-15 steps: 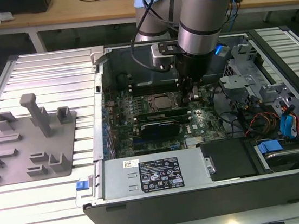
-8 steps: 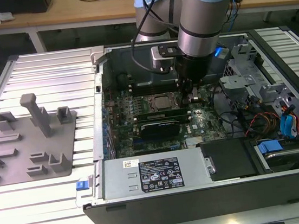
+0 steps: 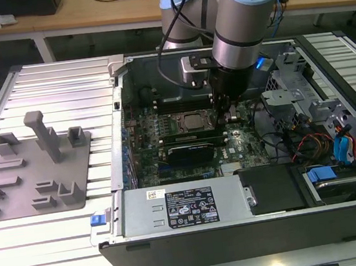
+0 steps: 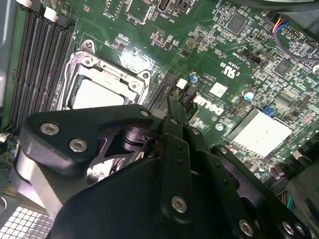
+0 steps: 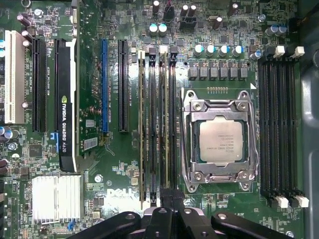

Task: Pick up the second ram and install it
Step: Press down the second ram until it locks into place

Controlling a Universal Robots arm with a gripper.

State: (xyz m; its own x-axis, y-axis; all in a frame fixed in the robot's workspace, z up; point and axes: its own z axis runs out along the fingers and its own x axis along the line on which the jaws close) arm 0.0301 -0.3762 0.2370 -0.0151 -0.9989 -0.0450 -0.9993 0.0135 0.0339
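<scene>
Black claw (image 5: pixel 167 199) of mine sits pressed together on the second ram (image 5: pixel 163 124), standing in its slot just beside the processor (image 5: pixel 221 141) on the motherboard (image 5: pixel 124 164).

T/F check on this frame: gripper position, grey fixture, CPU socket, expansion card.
1. The gripper is down inside the computer case. True.
2. The grey fixture sits inside the case. False: it lies on the table, on the exterior view's left of the case.
3. The processor socket is bare. False: a silver processor sits in it.
4. A black expansion card stands in a motherboard slot. True.
</scene>
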